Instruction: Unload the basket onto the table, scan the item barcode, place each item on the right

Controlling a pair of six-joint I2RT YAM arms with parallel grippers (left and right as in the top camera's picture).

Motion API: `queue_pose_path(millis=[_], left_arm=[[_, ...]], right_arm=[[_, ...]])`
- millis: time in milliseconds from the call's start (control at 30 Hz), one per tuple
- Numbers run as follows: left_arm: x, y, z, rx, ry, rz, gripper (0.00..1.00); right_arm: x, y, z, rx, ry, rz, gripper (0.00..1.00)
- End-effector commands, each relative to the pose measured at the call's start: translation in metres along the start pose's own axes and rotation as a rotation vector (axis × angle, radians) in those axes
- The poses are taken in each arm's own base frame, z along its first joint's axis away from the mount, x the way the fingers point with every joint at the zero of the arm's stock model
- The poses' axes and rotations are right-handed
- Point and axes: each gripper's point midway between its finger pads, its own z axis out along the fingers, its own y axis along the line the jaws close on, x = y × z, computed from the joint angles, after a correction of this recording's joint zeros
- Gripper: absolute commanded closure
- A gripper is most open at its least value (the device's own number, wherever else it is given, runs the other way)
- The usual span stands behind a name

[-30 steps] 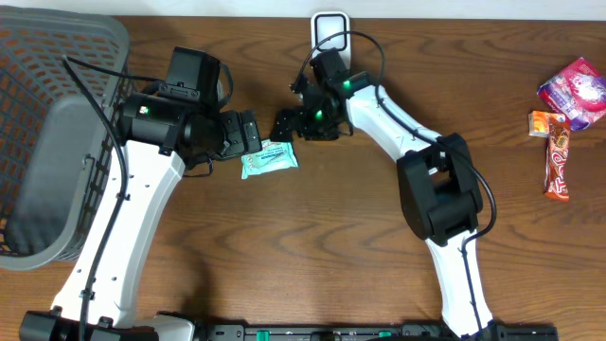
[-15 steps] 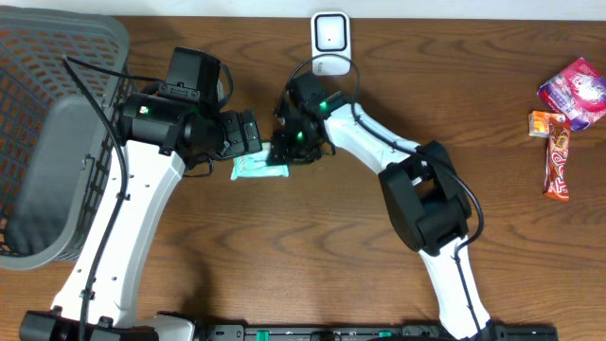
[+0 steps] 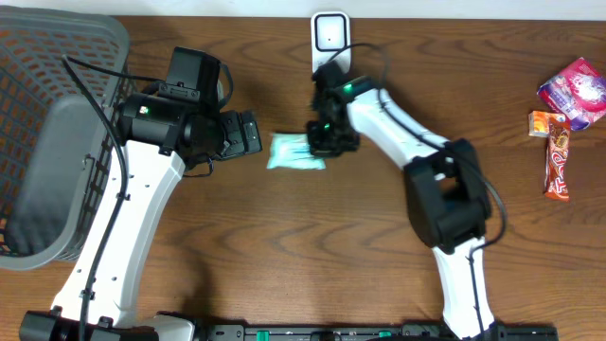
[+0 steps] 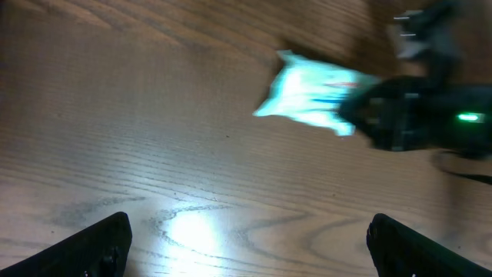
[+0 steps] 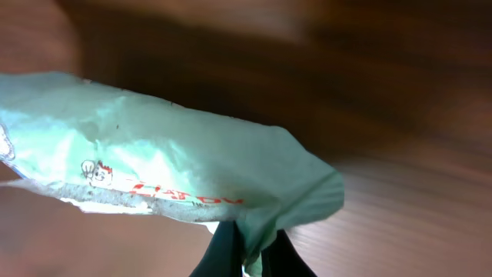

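The item is a pale green snack packet (image 3: 292, 152), held just above the wooden table between the two arms. My right gripper (image 3: 320, 142) is shut on its right end; in the right wrist view the dark fingertips (image 5: 227, 248) pinch a fold of the packet (image 5: 169, 158). My left gripper (image 3: 254, 133) stands open just left of the packet with nothing between its fingers (image 4: 104, 240). In the left wrist view the packet (image 4: 307, 88) shows blurred ahead, with the right gripper (image 4: 403, 115) on it. The white barcode scanner (image 3: 329, 34) stands at the table's back edge, above the right gripper.
A grey mesh basket (image 3: 57, 26) fills the far left. At the far right lie a pink snack bag (image 3: 576, 88), a small orange packet (image 3: 540, 123) and a red bar (image 3: 559, 161).
The right gripper has shut on the packet and carried it to the right, away from the left gripper. The left arm has not moved.
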Motion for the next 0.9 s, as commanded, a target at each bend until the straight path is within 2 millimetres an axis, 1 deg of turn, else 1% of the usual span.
queue_pose_path(millis=[0, 67, 133, 200, 233, 300, 367, 400, 433, 500, 533, 567, 633, 667, 700, 767, 800, 867], left_arm=[[-0.002, 0.002, -0.001, -0.008, -0.007, 0.001, 0.02], [-0.002, 0.002, -0.001, -0.008, -0.007, 0.001, 0.02], [-0.002, 0.002, -0.001, -0.008, -0.007, 0.001, 0.02], [-0.002, 0.002, -0.001, -0.008, -0.007, 0.001, 0.02], [-0.002, 0.002, -0.001, -0.008, -0.007, 0.001, 0.02], [-0.002, 0.002, -0.001, -0.008, -0.007, 0.001, 0.02], [-0.002, 0.002, -0.001, -0.008, -0.007, 0.001, 0.02], [-0.002, 0.002, -0.001, -0.008, -0.007, 0.001, 0.02], [-0.002, 0.002, -0.001, -0.008, -0.007, 0.001, 0.02], [-0.002, 0.002, -0.001, -0.008, -0.007, 0.001, 0.02], [-0.002, 0.002, -0.001, -0.008, -0.007, 0.001, 0.02], [-0.002, 0.002, -0.001, -0.008, -0.007, 0.001, 0.02], [-0.002, 0.002, -0.001, -0.008, -0.007, 0.001, 0.02], [-0.002, 0.002, -0.001, -0.008, -0.007, 0.001, 0.02], [-0.002, 0.002, -0.001, -0.008, -0.007, 0.001, 0.02], [-0.002, 0.002, -0.001, -0.008, -0.007, 0.001, 0.02], [-0.002, 0.002, -0.001, -0.008, -0.007, 0.001, 0.02], [-0.002, 0.002, -0.001, -0.008, -0.007, 0.001, 0.02]], right_arm=[[-0.027, -0.063, -0.071, 0.386, -0.237, 0.038, 0.99], [-0.024, -0.089, -0.105, 0.568, -0.311, 0.091, 0.99], [-0.019, -0.108, -0.134, 0.731, -0.376, 0.145, 0.99], [-0.011, -0.123, -0.156, 0.892, -0.439, 0.197, 0.99], [-0.008, -0.129, -0.162, 0.958, -0.466, 0.221, 0.99], [-0.004, -0.137, -0.164, 1.034, -0.498, 0.247, 0.99], [-0.001, -0.143, -0.157, 1.078, -0.513, 0.262, 0.99], [0.0, -0.146, -0.149, 1.099, -0.516, 0.268, 0.99], [0.001, -0.147, -0.143, 1.102, -0.512, 0.265, 0.99], [0.002, -0.146, -0.125, 1.1, -0.503, 0.248, 0.99], [0.004, -0.145, -0.118, 1.1, -0.496, 0.237, 0.99], [0.009, -0.134, -0.104, 1.082, -0.472, 0.207, 0.99], [0.013, -0.116, -0.091, 1.024, -0.457, 0.185, 0.98], [0.014, -0.108, -0.086, 0.999, -0.458, 0.175, 0.94], [0.015, -0.094, -0.08, 0.961, -0.454, 0.152, 0.9], [0.015, -0.07, -0.07, 0.897, -0.45, 0.096, 0.73], [0.015, -0.057, -0.065, 0.861, -0.455, 0.074, 0.61], [0.013, -0.031, -0.056, 0.785, -0.464, 0.035, 0.51]])
